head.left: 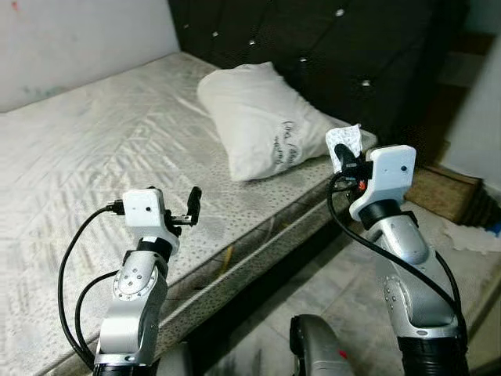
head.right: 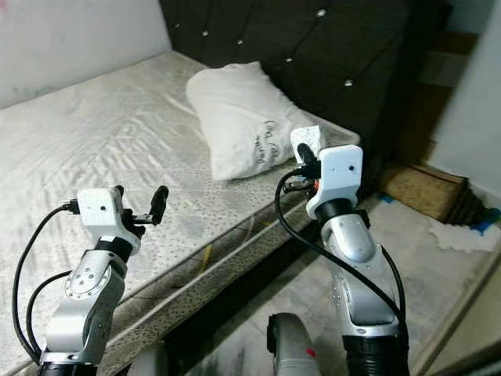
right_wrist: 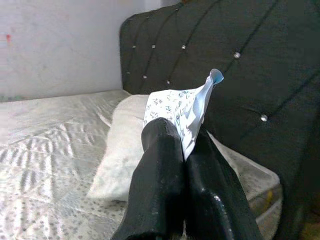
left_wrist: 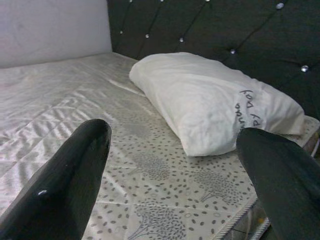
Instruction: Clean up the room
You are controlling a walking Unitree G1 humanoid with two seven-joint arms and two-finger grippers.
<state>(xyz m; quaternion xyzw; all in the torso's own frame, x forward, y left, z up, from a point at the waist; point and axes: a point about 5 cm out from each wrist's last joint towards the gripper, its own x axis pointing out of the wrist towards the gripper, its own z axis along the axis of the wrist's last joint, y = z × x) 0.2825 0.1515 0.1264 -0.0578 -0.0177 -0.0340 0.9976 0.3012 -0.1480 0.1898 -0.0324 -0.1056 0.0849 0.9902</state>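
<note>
Paper, a small crumpled white scrap with fine print [right_wrist: 176,112], is pinched between the pressed-together fingers of the right end effector [right_wrist: 182,150], which is raised beside the bed's near corner, just in front of the pillow [head.left: 262,117]. The left end effector [left_wrist: 175,170] is raised over the bare patterned mattress [head.left: 86,149] with its fingers spread wide and nothing between them. Beyond them stand the dark tufted headboard [head.left: 313,39], the pale wall, and on the robot's right a brown box [head.left: 442,192] and some white and blue litter [head.left: 477,235] lying on the floor. Judging by this, the pickup of one piece of rubbish is done and the carry is in hand; the next move calls for finding a bin or other place to drop the scrap, and none is visible. The right wrist view shows the print on the scrap and how firmly it is nipped; the head views show the floor clutter. The left wrist view makes out handwriting on the pillow's end.
</note>
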